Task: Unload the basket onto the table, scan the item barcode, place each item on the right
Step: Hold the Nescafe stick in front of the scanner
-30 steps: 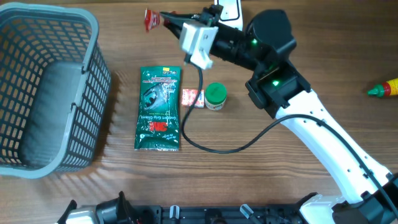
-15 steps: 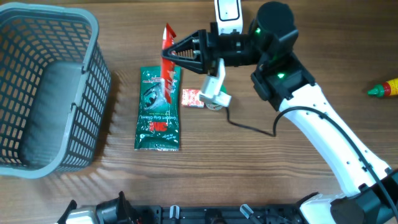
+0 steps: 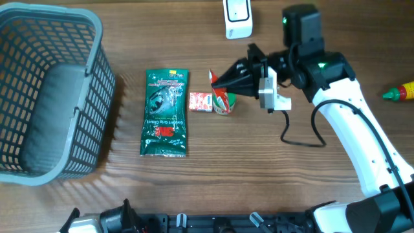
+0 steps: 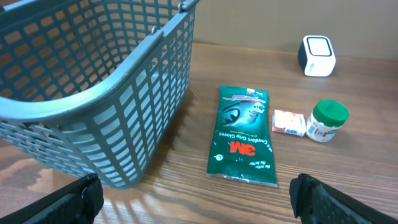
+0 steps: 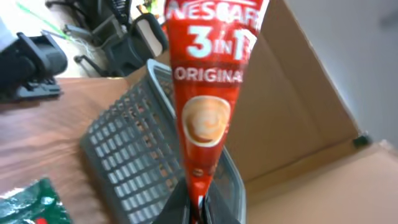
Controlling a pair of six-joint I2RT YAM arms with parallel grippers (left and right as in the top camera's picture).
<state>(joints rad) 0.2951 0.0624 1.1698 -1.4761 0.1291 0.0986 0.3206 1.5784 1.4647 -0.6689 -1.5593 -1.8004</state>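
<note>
My right gripper is shut on a red Nescafe 3-in-1 sachet, held in the air above the green-lidded jar. In the right wrist view the sachet stands up from the pinched fingertips of that gripper, printed face toward the camera. The white barcode scanner stands at the table's back edge, apart from the sachet; it also shows in the left wrist view. My left gripper hovers near the front edge, open and holding nothing.
A grey mesh basket fills the left side. A green 3M glove pack, a small red box and the jar lie mid-table. A red and green bottle lies at the far right. The right arm's cable trails on the wood.
The right arm has swung the sachet from the back of the table near the scanner, down and rightward to above the jar. The left arm has not moved.
</note>
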